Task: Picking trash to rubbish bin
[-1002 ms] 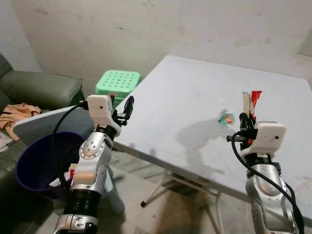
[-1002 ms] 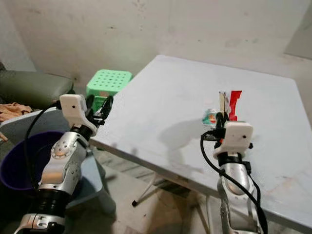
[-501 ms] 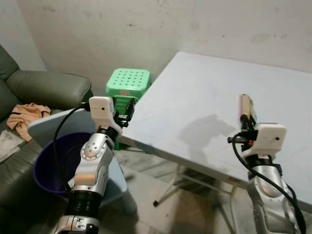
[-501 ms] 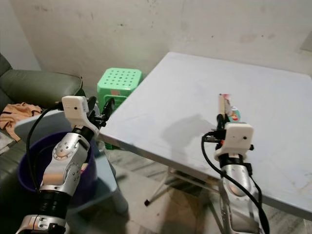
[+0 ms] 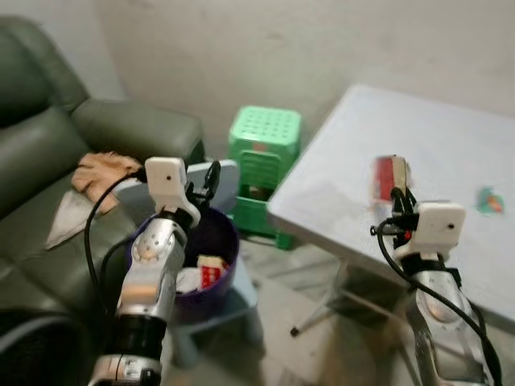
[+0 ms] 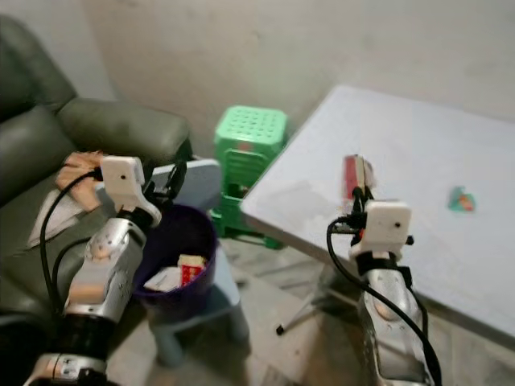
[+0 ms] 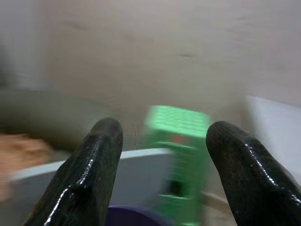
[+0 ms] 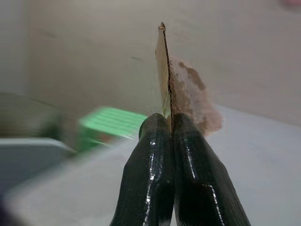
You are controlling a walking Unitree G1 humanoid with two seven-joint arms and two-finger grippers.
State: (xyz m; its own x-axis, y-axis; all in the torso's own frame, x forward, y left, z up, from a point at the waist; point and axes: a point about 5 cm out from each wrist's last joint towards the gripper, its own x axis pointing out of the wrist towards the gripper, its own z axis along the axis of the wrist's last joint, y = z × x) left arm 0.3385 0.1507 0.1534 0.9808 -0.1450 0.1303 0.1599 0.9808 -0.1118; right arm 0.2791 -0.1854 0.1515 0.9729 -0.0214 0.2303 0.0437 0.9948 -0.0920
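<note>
Right tool point(image 5: 396, 193): clamped on wrapper point(image 5: 389, 174), raised above bench point(image 5: 451, 137) near edge. Left tool point(image 5: 211, 173): fingers apart, over purple bin point(image 5: 221, 241) at left. Small scrap point(image 5: 487, 199): far right on bench.

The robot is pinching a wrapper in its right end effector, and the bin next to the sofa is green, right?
Not quite: the bin is purple; the green thing is the stool, as the right eye view shows. The right end effector does pinch the wrapper.
</note>
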